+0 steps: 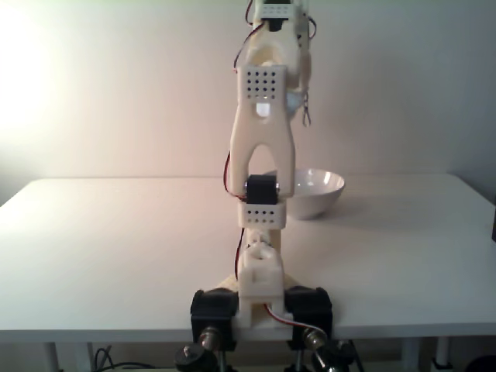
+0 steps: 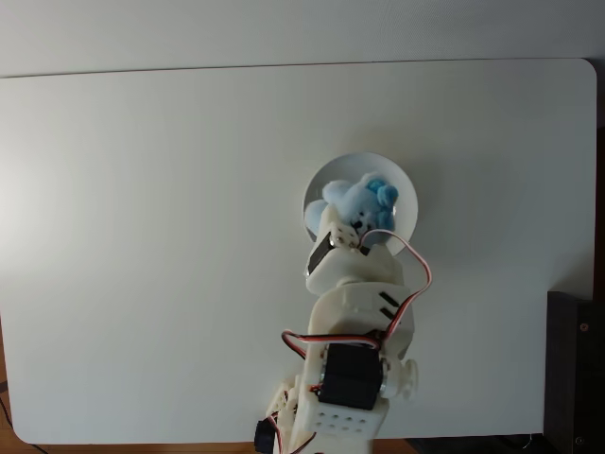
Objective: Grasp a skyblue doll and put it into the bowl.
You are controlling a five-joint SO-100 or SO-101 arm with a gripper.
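In the fixed view from above, the skyblue doll (image 2: 361, 200), a pale fluffy plush with darker blue ears, lies within the outline of the white bowl (image 2: 405, 185). My gripper (image 2: 342, 227) reaches in from below and is shut on the doll's lower left side. In the fixed view from behind the arm, the bowl (image 1: 318, 191) stands on the table just right of the raised white arm. A pale blue patch of the doll (image 1: 295, 101) peeks out beside the arm, well above the bowl's rim. The arm hides the fingers in that view.
The white table (image 2: 142, 236) spreads wide on both sides of the bowl. A dark object (image 2: 575, 364) sits at the table's right edge. The arm's base (image 1: 261, 306) is clamped at the near edge.
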